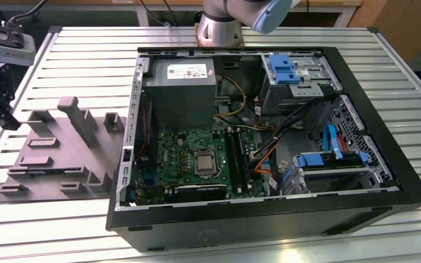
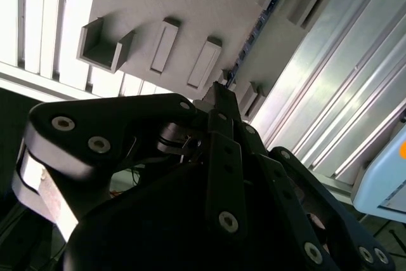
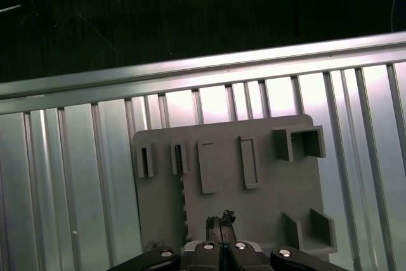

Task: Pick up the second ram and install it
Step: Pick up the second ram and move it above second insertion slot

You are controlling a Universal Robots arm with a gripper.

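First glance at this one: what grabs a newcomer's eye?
The open PC case dominates the exterior view, its motherboard bare, on a slatted metal table. On the exterior view's left lies a grey fixture with upright posts. In the second wrist view the black claw, shut, hangs over that fixture, where the ram stands on edge.
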